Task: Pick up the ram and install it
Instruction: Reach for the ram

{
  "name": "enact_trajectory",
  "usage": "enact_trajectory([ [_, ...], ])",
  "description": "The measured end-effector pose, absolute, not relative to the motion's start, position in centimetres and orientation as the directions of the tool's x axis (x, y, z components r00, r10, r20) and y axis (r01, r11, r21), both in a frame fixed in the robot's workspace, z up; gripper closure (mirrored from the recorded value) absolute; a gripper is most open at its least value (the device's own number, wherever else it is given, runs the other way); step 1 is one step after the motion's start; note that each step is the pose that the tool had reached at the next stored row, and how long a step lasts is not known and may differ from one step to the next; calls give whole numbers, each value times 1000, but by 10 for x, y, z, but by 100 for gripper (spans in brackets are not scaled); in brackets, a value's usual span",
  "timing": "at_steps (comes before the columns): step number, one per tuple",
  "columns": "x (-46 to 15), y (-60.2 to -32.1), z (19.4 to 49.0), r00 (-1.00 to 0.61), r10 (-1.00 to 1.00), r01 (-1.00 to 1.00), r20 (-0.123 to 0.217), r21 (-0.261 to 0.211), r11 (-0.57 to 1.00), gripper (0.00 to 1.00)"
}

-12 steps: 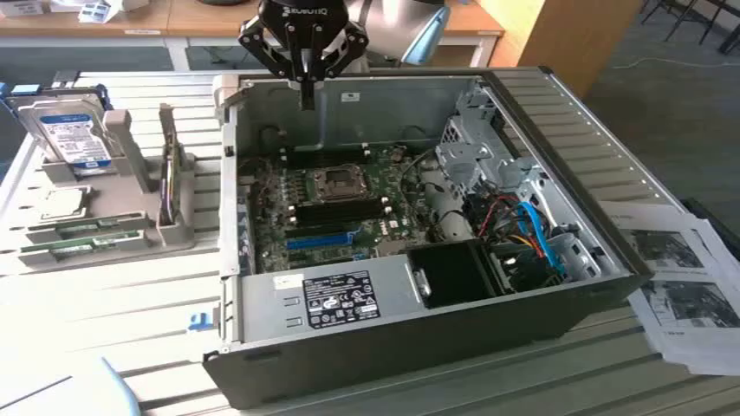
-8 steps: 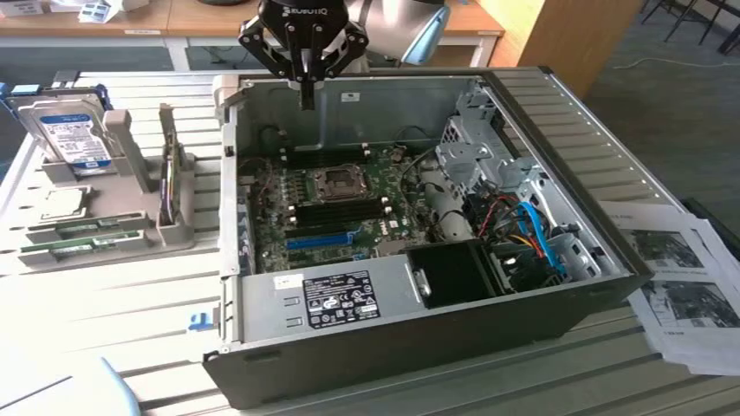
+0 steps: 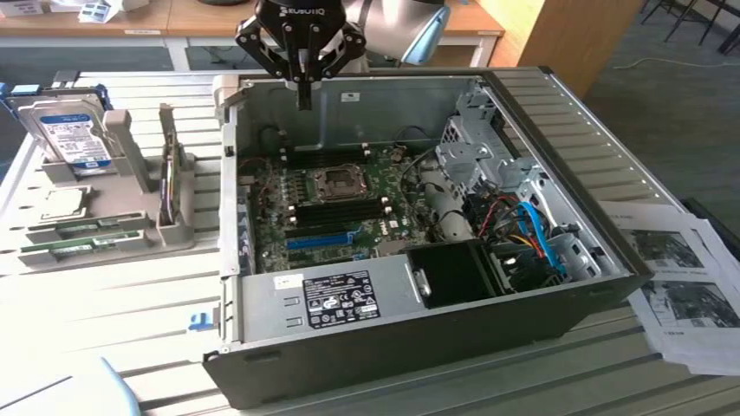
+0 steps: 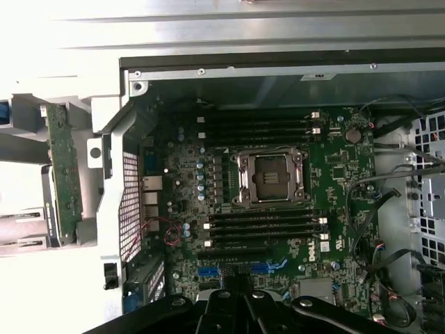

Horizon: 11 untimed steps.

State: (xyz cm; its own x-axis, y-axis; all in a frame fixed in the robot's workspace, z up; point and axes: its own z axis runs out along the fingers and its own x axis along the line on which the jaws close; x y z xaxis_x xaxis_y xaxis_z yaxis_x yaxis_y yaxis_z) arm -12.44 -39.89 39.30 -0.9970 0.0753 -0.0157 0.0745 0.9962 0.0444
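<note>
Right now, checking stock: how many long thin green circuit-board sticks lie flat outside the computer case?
2: one green stick, another beside it, both in the grey holder, exterior view's left; more may be hidden.

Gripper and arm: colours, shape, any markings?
The gripper is black, built of hinged linkage bars that taper to slim tips, with round pivot bolts at the joints and white lettering on its body. The arm behind it is silver-grey with a light blue joint cap.

An open black metal computer case (image 3: pixel 382 355) is lying on the white slatted tabletop (image 3: pixel 116 303); a silver, blue-labelled hard drive (image 3: pixel 72 130) is standing in a grey plastic rack (image 3: pixel 130 165).
</note>
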Motion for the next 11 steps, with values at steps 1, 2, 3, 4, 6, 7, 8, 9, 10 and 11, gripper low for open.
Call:
enact_trajectory([
  [1, -125, -399, 393, -997, 75, 75, -14, 44, 996, 91],
  [2, -126, -399, 393, -997, 75, 75, -12, 44, 996, 91],
  [3, -127, -399, 393, -997, 75, 75, -10, 44, 996, 91],
  [4, -128, -399, 393, -997, 75, 75, -8, 44, 996, 91],
  [6, -130, -399, 392, -997, 75, 75, -5, 44, 996, 91],
  [7, -131, -399, 392, -997, 75, 75, -3, 44, 996, 91],
  [8, -132, -399, 392, -997, 75, 75, -1, 44, 996, 91],
  [9, -133, -399, 392, -997, 75, 75, 1, 43, 996, 91],
  [10, -134, -399, 392, -997, 75, 75, 3, 43, 996, 91],
  [11, -135, -399, 392, -997, 75, 75, 5, 43, 996, 91],
])
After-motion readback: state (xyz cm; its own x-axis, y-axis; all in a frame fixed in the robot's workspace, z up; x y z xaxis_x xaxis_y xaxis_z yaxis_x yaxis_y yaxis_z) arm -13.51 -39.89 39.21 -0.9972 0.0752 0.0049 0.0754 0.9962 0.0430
